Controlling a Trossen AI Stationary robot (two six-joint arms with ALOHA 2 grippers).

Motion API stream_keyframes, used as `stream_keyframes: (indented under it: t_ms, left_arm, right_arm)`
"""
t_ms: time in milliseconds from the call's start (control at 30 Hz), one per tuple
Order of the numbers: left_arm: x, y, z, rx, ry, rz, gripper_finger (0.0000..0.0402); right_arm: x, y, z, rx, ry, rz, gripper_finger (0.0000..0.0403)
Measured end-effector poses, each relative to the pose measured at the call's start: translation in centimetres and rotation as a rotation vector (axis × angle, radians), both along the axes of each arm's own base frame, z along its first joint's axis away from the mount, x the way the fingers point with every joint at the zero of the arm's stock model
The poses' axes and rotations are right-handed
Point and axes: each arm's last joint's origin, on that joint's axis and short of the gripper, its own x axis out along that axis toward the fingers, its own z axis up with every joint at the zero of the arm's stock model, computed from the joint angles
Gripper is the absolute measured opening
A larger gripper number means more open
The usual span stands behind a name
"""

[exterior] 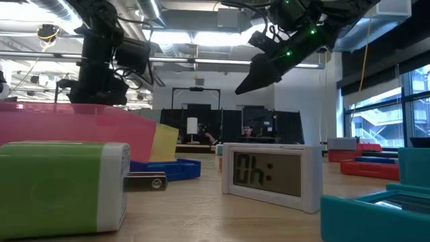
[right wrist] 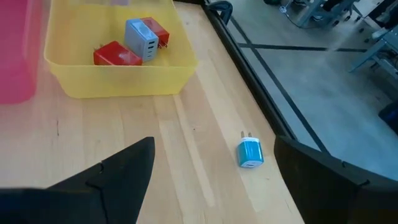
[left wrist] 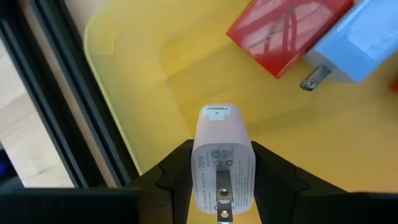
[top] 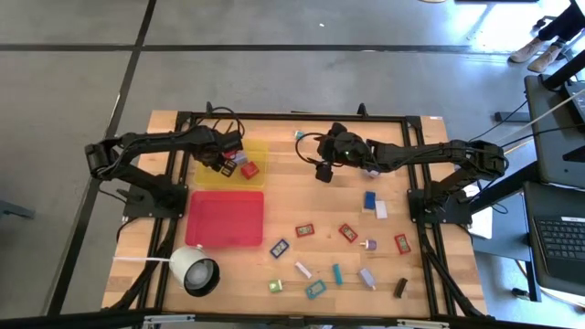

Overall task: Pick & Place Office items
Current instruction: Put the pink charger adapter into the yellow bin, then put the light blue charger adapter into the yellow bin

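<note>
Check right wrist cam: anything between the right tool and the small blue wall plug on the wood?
Nothing. Bare wooden tabletop separates the open right tool from the small blue wall plug, per the right wrist view.

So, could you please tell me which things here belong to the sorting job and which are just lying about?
Job:
- pink charger clamped in the left gripper, over the yellow tray
- red charger and blue-grey charger in that tray
- teal charger on the table
- loose small items near the front
- red tray

Lying about:
- white cup with cord
</note>
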Motion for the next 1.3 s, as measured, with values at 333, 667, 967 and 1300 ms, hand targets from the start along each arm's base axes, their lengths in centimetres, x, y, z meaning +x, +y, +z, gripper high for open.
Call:
stream_keyframes:
  t_ms: [333, 667, 967, 1300]
  left_arm:
    - [0.2, -0.3, -1.4, -0.065, -0.078, -0.057, 0.0130]
    - [0.2, -0.2, -1.9, -0.045, -0.084, -0.080, 0.0130]
    - [0.0, 0.0, -1.8, 0.031, -0.038, -0.075, 0.0187]
    - [1.9, 1.0, 1.4, 0.094, -0.141, -0.062, 0.0207]
  right_arm:
    - [-0.3, 0.1, -0.5, 0.040, 0.039, -0.019, 0.0334]
    - [-0.3, 0.1, -0.4, 0.041, 0.037, -0.016, 0.0334]
    - [-0.3, 0.1, -0.4, 0.037, 0.038, -0.014, 0.0334]
    - [-0.2, -1.4, 0.4, -0.029, -0.058, -0.162, 0.0334]
